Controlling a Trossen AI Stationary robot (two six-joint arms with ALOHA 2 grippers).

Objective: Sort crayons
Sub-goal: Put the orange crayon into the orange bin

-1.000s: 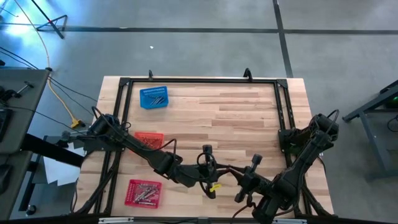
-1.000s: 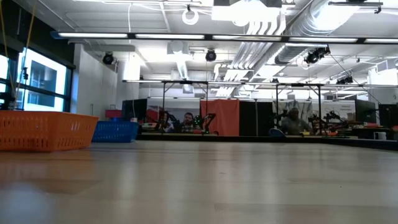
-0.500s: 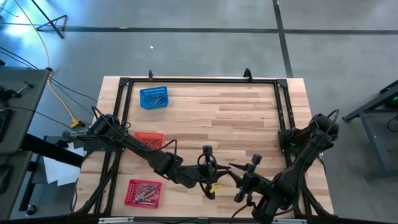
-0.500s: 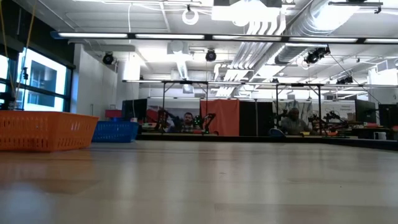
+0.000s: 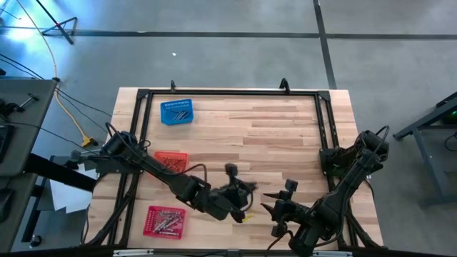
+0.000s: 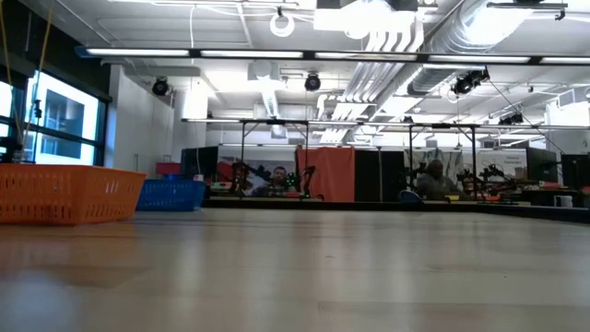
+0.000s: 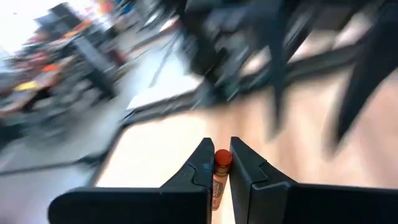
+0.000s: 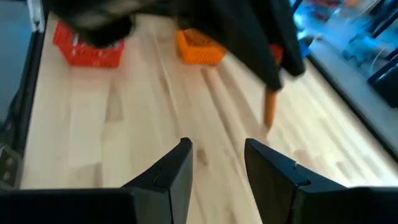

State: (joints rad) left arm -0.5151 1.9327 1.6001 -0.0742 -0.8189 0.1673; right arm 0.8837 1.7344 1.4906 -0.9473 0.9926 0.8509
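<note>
the left hand [image 7: 222, 163] is clamped on an orange crayon [image 7: 220, 169] above the counter's [image 5: 285, 135] near edge; the right hand [image 8: 217, 163] waits beside it, fingers spread and empty. the thin grip could slip mid-swing, dropping the crayon short of the orange basket [image 8: 198, 46].

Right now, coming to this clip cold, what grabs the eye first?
The left gripper, near the table's front middle, is shut on an orange crayon that sticks out between its fingers. The right gripper sits open just beside it. Along the table's left side stand a blue basket, an orange basket and a red basket.
</note>
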